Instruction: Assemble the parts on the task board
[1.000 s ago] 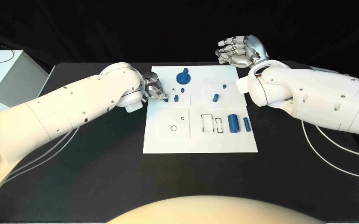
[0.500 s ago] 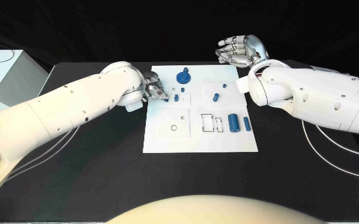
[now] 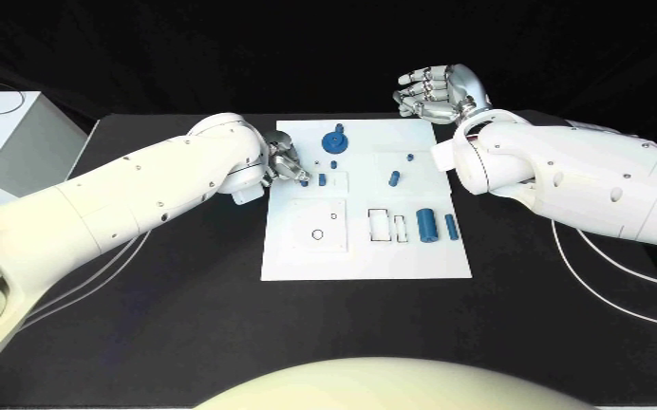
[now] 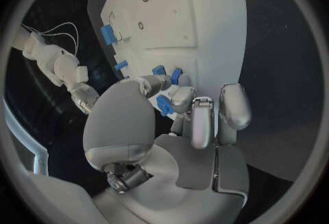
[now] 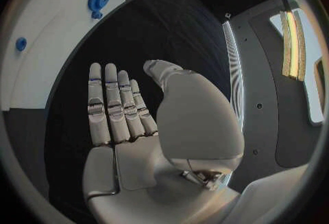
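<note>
The white task board [image 3: 363, 253] lies mid-table. My left hand [image 3: 285, 165] is at the board's left edge with its fingers curled. In the left wrist view the thumb and a finger of this hand [image 4: 185, 119] pinch a small blue part [image 4: 164, 105] just over the board [image 4: 205, 10]. A blue peg [image 3: 322, 180] stands beside it. A blue gear [image 3: 335, 139], a small peg [image 3: 411, 157], a short blue piece [image 3: 393, 178], a blue cylinder [image 3: 428, 225] and a slim blue pin [image 3: 452, 228] are also on the board. My right hand [image 3: 436, 94] hangs raised past the board's far right corner. Its fingers [image 5: 113, 103] are straight and hold nothing.
The board has a square plate with a hole [image 3: 318, 225] and narrow rectangular slots [image 3: 378, 225]. A white box [image 3: 21, 139] stands at the table's far left. Thin cables [image 3: 589, 277] trail over the black table on the right.
</note>
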`<action>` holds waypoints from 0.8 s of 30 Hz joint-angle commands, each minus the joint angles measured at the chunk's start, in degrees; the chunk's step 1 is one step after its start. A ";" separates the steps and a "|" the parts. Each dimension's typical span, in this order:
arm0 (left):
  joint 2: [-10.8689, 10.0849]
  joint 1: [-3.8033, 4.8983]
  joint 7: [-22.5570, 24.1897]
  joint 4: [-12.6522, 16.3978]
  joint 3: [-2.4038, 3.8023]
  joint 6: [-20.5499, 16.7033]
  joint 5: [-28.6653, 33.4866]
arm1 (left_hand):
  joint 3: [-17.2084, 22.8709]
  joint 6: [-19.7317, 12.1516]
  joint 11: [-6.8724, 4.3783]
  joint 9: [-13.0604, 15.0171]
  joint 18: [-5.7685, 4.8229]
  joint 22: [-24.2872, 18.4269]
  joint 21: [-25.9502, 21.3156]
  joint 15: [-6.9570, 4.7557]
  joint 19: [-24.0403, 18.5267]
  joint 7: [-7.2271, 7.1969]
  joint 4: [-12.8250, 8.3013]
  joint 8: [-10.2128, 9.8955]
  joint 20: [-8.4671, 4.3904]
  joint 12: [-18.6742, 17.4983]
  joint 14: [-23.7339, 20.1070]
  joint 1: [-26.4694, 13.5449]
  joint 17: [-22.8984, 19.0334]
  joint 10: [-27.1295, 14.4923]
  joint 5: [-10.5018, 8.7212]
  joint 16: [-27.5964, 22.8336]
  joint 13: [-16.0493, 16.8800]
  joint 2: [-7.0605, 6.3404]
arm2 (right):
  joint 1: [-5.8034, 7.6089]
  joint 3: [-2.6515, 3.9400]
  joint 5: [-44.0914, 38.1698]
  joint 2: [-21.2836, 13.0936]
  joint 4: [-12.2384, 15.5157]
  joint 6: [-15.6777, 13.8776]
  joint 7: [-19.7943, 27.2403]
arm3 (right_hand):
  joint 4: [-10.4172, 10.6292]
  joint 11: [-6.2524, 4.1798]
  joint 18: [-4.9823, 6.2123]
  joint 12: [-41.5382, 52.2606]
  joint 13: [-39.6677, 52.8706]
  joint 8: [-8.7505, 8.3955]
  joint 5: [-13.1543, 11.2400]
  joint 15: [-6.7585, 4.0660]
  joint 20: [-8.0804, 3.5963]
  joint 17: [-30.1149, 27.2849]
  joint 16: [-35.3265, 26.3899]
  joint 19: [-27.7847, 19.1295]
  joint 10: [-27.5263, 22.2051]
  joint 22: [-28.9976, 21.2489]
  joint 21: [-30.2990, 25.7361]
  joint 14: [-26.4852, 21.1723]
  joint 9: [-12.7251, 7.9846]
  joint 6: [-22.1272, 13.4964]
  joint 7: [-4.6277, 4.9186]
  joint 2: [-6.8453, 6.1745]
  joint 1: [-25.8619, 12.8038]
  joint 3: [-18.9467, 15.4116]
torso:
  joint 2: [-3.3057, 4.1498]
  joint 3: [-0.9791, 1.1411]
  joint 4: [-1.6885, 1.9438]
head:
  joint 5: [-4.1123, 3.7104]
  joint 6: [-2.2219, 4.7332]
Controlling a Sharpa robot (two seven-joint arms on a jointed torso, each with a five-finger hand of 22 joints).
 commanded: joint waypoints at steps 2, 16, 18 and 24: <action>0.65 -0.09 0.57 -0.17 -0.06 -0.02 0.12 | 6.27 0.58 -0.11 -0.02 -0.92 -0.13 0.16 -0.38 0.05 -1.11 -6.95 -0.28 -0.16 0.29 4.76 -0.81 10.28 0.26 -0.27 0.20 -0.01 0.18 | -0.02 0.03 -0.14 0.07 0.05 0.93 0.72 | -0.43 0.41 0.77 -0.38 -0.09 -0.32 0.37 0.30 -0.14 -0.08 -0.06 -0.42 -0.06 -0.10 -0.13 0.19 -0.06 -0.21 2.32 0.06 -0.69 -0.01 | 0.00 -0.06 0.06 | -0.04 -0.15; 0.69 -0.19 0.36 -0.79 -0.15 1.56 0.06 | -1.54 1.62 -0.58 -0.21 -0.98 -0.15 -0.11 -0.81 0.21 -1.75 -3.72 -0.83 -0.63 0.56 4.79 -2.04 10.40 0.04 -1.08 0.25 0.47 0.09 | -0.02 0.03 -0.10 -0.01 0.06 1.06 0.71 | -0.47 0.44 0.76 -0.43 -0.27 -0.39 0.53 0.34 -0.10 -0.21 -0.22 -0.48 -0.08 -0.27 -0.15 0.16 -0.07 -0.22 2.34 0.05 -0.77 -0.04 | -0.07 -0.08 0.04 | -0.14 -0.32; 0.60 -0.21 0.36 -0.77 -0.16 1.59 0.06 | -3.70 1.92 -0.59 -0.29 -0.99 -0.17 -0.18 -0.83 0.24 -1.78 -2.79 -0.97 -0.65 0.56 4.78 -2.21 10.39 -0.05 -1.31 0.25 0.48 -0.05 | -0.02 0.03 -0.09 -0.02 0.06 1.06 0.72 | -0.47 0.44 0.76 -0.43 -0.27 -0.39 0.53 0.34 -0.10 -0.21 -0.22 -0.48 -0.08 -0.27 -0.15 0.16 -0.07 -0.22 2.34 0.05 -0.77 -0.04 | -0.07 -0.08 0.04 | -0.14 -0.32; 0.37 -0.32 0.35 -0.68 -0.16 1.41 -0.02 | -9.12 2.30 -0.53 -0.31 -0.99 -0.24 -0.34 -0.79 0.29 -1.70 0.21 -1.27 -0.64 0.52 4.75 -2.56 10.28 -0.29 -2.04 0.18 0.47 -0.35 | -0.02 0.03 -0.07 -0.05 0.06 1.08 0.73 | -0.48 0.45 0.76 -0.46 -0.34 -0.42 0.56 0.36 -0.09 -0.26 -0.29 -0.52 -0.10 -0.34 -0.16 0.14 -0.08 -0.24 2.36 0.04 -0.81 -0.06 | -0.08 -0.12 0.03 | -0.21 -0.25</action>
